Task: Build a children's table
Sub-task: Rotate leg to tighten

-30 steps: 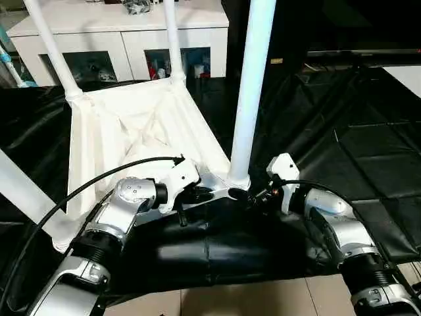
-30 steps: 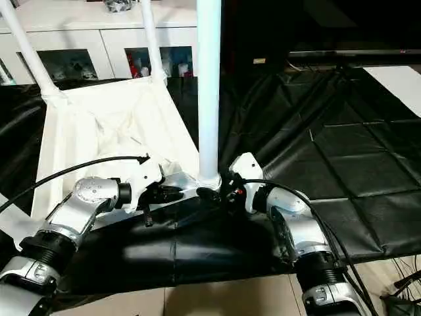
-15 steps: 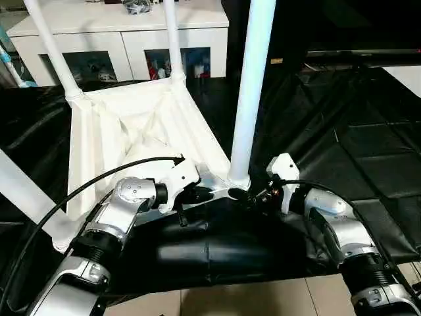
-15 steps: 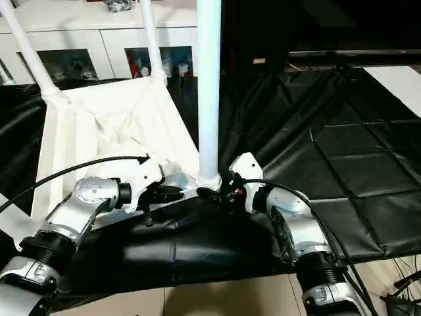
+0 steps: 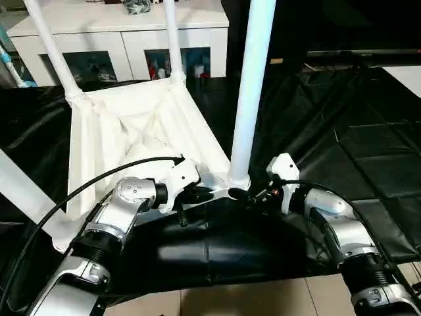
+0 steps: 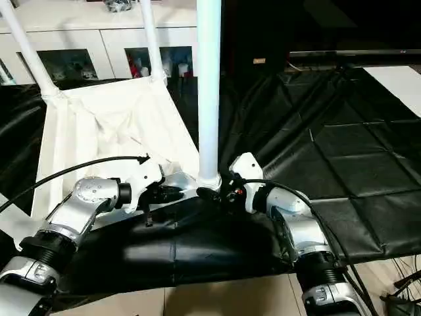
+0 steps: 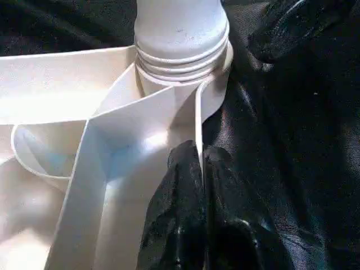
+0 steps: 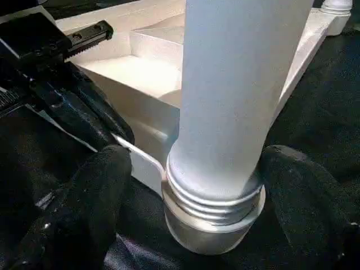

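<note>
Upturned children's table (image 5: pixel 131 125), legs up.
Left gripper (image 7: pixel 197 169) pinches its rim; right gripper (image 8: pixel 194 191) gapes around the leg (image 5: pixel 248 92) at its three o'clock.

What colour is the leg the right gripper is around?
White, like the tabletop; the leg shows best in the right wrist view, between the right gripper's black fingers.

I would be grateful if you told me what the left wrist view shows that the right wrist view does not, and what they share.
Left wrist view alone: the left gripper from behind, its two black fingers shut on the thin rim of the children's table, one finger on each side of it.

Right wrist view alone: the right gripper with its fingers spread wide on either side of the near leg, and a far corner socket.

Both: that leg's ribbed base seated in the corner socket, the white ribbed underside, and the black cloth.
</note>
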You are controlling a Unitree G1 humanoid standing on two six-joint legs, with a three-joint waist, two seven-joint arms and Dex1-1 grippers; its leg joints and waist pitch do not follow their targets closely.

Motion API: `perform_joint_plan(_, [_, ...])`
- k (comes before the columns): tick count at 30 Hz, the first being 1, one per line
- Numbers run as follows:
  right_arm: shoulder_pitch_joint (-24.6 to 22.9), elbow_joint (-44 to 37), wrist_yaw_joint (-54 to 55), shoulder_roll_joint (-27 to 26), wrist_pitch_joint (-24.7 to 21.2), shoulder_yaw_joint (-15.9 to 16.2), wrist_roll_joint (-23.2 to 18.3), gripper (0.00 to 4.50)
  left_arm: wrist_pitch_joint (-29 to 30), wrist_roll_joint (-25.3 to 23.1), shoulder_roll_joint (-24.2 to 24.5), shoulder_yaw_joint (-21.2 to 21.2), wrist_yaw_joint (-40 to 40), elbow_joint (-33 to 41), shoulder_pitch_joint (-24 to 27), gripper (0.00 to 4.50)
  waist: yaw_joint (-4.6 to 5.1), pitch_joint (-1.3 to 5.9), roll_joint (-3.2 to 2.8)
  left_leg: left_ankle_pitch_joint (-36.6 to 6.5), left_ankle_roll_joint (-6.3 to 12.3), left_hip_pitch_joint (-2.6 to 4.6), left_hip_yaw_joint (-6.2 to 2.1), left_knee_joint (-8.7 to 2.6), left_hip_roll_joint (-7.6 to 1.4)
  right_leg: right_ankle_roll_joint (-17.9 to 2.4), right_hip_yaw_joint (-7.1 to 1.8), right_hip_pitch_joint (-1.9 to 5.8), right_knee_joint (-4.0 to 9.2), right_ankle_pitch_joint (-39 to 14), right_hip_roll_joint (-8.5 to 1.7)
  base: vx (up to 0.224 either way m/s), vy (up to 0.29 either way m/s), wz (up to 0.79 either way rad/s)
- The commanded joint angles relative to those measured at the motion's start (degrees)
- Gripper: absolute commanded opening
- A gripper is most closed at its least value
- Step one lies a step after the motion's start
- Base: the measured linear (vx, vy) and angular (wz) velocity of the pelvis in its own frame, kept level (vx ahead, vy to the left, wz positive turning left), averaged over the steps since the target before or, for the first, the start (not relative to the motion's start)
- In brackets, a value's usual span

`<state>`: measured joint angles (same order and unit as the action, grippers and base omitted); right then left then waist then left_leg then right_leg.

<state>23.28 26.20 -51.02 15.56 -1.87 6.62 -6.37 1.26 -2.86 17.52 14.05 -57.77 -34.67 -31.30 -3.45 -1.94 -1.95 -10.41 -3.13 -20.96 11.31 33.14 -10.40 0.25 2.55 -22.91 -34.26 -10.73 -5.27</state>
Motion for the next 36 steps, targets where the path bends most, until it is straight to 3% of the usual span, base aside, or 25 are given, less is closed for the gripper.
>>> perform_joint_plan(1, [-0.44,0.00,-0.99,-0.50,-0.68,2.26,0.42,3.86,0.50,-0.68,-0.36,1.83,-0.26,-1.97,1.80,0.00,-0.44,3.38,0.80,-8.77,6.18,0.25,-1.04,-3.14,-2.46,-15.48,-1.68,2.92,2.96,-3.38,-2.78,0.000,0.000,0.00])
perform_joint_plan(36, [-0.44,0.00,-0.99,-0.50,-0.68,2.26,0.42,3.86,0.50,-0.68,-0.36,1.83,-0.26,-1.97,1.80,0.00,-0.44,3.36,0.80,-8.86,6.12,0.23,-1.04,-3.15,-2.43,-15.39,-1.70,2.93,3.01,-3.66,-2.81,0.000,0.000,0.00])
